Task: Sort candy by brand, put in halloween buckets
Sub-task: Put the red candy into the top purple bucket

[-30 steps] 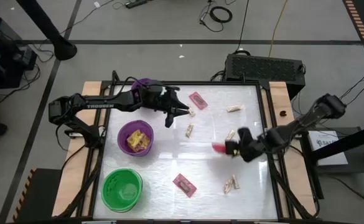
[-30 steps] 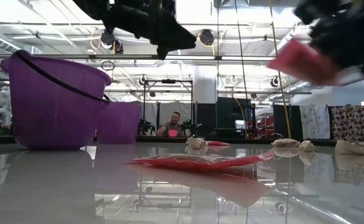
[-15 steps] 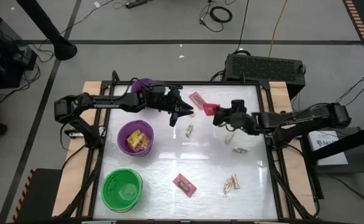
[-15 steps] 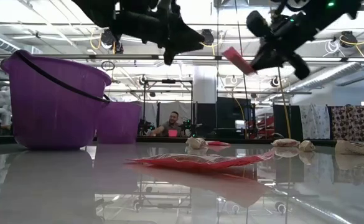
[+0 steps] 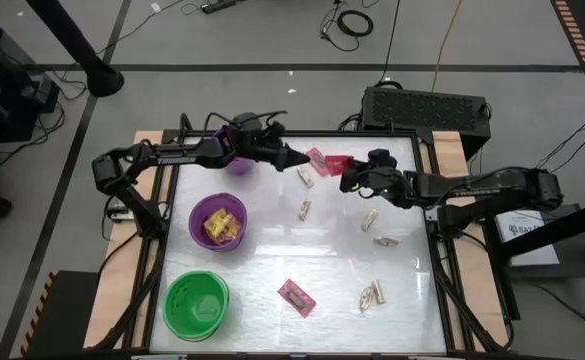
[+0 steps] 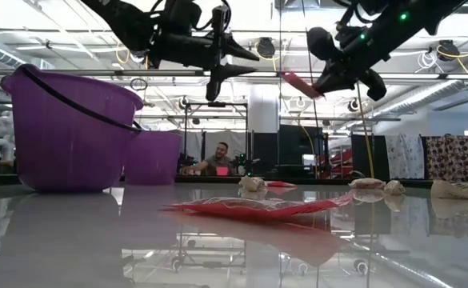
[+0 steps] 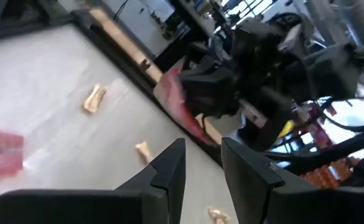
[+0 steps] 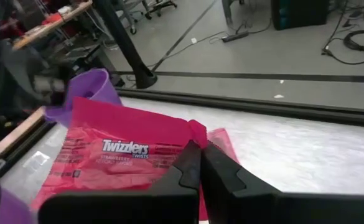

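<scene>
My right gripper (image 5: 355, 180) is shut on a pink-red Twizzlers packet (image 8: 122, 152), held in the air over the table's far middle; the low view shows that packet (image 6: 298, 82) high up. My left gripper (image 5: 292, 159) hovers open just left of it, pointing at it, and touches nothing. The small purple bucket (image 5: 234, 158) is mostly hidden under the left arm. The wider purple bucket (image 5: 217, 222) holds yellow packets. The green bucket (image 5: 196, 303) stands near the left front. Two more pink packets (image 5: 317, 158) (image 5: 296, 296) and several tan pieces (image 5: 303, 209) lie flat on the table. My right gripper pinches the pink packet between its two fingers at one edge (image 8: 191, 134). The fingers come from the table's right, roughly level. The packet is lifted clear and sticks out past the fingertips toward the left gripper, tilted in the low view.
Tan pieces (image 5: 373, 295) (image 5: 385, 241) lie scattered on the right half of the table. The two arms are close together over the far middle. Wooden strips (image 5: 450, 165) edge the table on both sides. A person (image 6: 224, 160) sits in the room beyond.
My right gripper has carried the pink packet up from the table's right middle toward the far edge and left, ending close to the left gripper. My left gripper has shifted toward the far edge and turned to point at the packet.
</scene>
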You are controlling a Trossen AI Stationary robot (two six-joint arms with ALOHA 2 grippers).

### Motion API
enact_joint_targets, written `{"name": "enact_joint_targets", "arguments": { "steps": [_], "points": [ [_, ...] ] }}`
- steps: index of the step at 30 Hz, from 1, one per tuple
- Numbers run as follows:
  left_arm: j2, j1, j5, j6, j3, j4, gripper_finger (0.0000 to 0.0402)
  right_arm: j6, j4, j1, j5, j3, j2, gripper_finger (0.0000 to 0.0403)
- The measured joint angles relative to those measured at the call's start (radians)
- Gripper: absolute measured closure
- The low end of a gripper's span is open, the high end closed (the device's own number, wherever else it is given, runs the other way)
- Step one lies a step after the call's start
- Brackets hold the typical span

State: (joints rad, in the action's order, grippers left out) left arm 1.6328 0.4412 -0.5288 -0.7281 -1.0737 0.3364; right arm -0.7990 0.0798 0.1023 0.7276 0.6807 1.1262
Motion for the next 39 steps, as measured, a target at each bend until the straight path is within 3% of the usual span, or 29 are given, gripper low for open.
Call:
{"name": "enact_joint_targets", "arguments": {
  "steps": [10, 39],
  "points": [
    [0.142, -0.006, -0.114, -0.081, -0.09, -0.02, 0.0291, 0.0, -0.025, 0.01, -0.002, 0.0, 0.037, 0.0402],
    [0.18, -0.006, -0.043, -0.067, -0.159, -0.012, 0.0291, 0.019, -0.068, 0.007, -0.031, 0.0, 0.035, 0.0403]
  ]
}}
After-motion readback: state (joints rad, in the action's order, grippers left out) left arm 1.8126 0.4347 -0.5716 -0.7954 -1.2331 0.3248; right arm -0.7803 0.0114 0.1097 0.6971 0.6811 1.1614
